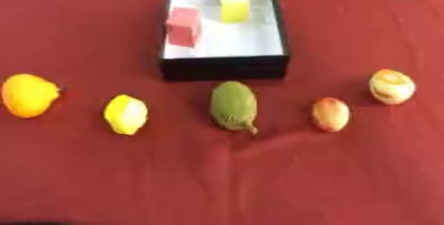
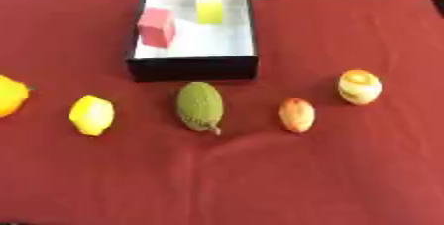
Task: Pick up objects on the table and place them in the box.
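Five fruits waited in a row; neither hand was in view.

The black box (image 1: 224,68) sat at the far middle of the red worktop (image 1: 222,179), already holding a red block (image 1: 184,26) and a yellow block (image 1: 234,3). In front lay an orange fruit (image 1: 28,95), a lemon (image 1: 127,114), a green fruit (image 1: 233,106), a peach-coloured fruit (image 1: 330,114) and a pale, orange-topped fruit (image 1: 391,86), all apart. With no hand showing, its state could not be told. Seemingly between picks; next, a hand must reach for one fruit.

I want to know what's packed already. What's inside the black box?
Inside the black box are a red block at the left and a yellow block at the back, on a white floor. The near wall hides the floor's front strip.
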Controlling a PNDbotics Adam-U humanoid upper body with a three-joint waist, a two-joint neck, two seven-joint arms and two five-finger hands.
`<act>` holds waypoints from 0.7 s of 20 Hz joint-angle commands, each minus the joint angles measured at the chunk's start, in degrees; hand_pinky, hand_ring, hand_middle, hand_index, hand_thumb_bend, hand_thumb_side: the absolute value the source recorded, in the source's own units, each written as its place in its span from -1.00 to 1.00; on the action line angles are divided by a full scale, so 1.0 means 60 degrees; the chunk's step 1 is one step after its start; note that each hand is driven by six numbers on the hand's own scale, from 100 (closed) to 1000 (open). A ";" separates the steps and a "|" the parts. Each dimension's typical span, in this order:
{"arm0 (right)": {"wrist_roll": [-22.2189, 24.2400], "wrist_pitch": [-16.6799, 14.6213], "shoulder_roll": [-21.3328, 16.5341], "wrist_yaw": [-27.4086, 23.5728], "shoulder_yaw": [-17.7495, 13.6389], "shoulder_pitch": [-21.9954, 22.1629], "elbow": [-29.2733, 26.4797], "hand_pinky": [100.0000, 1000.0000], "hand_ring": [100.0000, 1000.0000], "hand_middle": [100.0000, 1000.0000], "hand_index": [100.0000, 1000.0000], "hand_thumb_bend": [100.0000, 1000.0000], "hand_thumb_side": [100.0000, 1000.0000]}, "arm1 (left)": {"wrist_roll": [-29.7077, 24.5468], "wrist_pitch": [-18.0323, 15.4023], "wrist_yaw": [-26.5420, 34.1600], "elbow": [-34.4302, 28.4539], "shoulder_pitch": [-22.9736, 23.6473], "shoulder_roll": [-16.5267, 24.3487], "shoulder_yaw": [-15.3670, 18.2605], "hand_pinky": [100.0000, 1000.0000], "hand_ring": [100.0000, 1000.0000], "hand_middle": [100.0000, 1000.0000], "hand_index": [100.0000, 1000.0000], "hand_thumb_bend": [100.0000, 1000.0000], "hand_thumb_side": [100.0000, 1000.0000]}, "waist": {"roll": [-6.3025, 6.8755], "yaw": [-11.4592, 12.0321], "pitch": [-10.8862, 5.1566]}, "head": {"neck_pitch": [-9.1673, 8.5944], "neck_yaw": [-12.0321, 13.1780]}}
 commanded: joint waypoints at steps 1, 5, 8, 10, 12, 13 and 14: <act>0.0021 0.0017 -0.0423 0.0091 -0.0077 -0.0088 -0.0197 0.78 0.78 0.82 0.89 0.06 -0.34 | 0.0054 0.0003 -0.0047 -0.0200 -0.0081 0.0214 0.0139 0.48 0.62 0.56 0.77 0.31 0.19 | 0.0028 0.0000 -0.0252 | -0.0041 -0.0054; 0.0080 0.0043 -0.0473 0.0210 -0.0045 -0.0053 -0.0328 0.78 0.78 0.82 0.90 0.04 -0.35 | 0.0066 0.0012 -0.0052 -0.0212 -0.0056 0.0191 0.0129 0.47 0.62 0.56 0.77 0.31 0.19 | 0.0011 -0.0004 -0.0253 | -0.0019 -0.0065; 0.0148 0.0063 -0.0541 0.0377 -0.0024 -0.0028 -0.0442 0.78 0.78 0.82 0.90 0.04 -0.34 | 0.0064 0.0029 -0.0059 -0.0217 -0.0045 0.0191 0.0117 0.47 0.62 0.56 0.77 0.31 0.19 | 0.0010 -0.0008 -0.0255 | 0.0000 -0.0087; 0.0344 0.0076 -0.0737 0.0750 0.0027 0.0022 -0.0690 0.78 0.79 0.82 0.90 0.09 -0.38 | 0.0054 0.0042 -0.0065 -0.0215 -0.0037 0.0224 0.0108 0.47 0.62 0.56 0.77 0.31 0.19 | 0.0014 -0.0009 -0.0253 | 0.0013 -0.0099; 0.0835 0.0114 -0.1057 0.1559 0.0053 0.0141 -0.1243 0.78 0.79 0.82 0.90 0.12 -0.45 | 0.0039 0.0057 -0.0068 -0.0211 -0.0019 0.0281 0.0104 0.47 0.62 0.56 0.77 0.31 0.19 | 0.0015 -0.0020 -0.0241 | 0.0003 -0.0095; 0.1209 0.0102 -0.1279 0.2086 0.0068 0.0199 -0.1599 0.78 0.80 0.82 0.90 0.18 -0.57 | 0.0032 0.0068 -0.0070 -0.0203 -0.0011 0.0310 0.0103 0.47 0.62 0.56 0.76 0.31 0.19 | 0.0007 -0.0036 -0.0237 | 0.0008 -0.0090; 0.1722 0.0034 -0.1505 0.2762 0.0060 0.0276 -0.2006 0.78 0.80 0.82 0.90 0.19 -0.58 | 0.0027 0.0081 -0.0074 -0.0193 -0.0004 0.0335 0.0102 0.47 0.62 0.56 0.76 0.31 0.18 | 0.0002 -0.0054 -0.0232 | 0.0016 -0.0083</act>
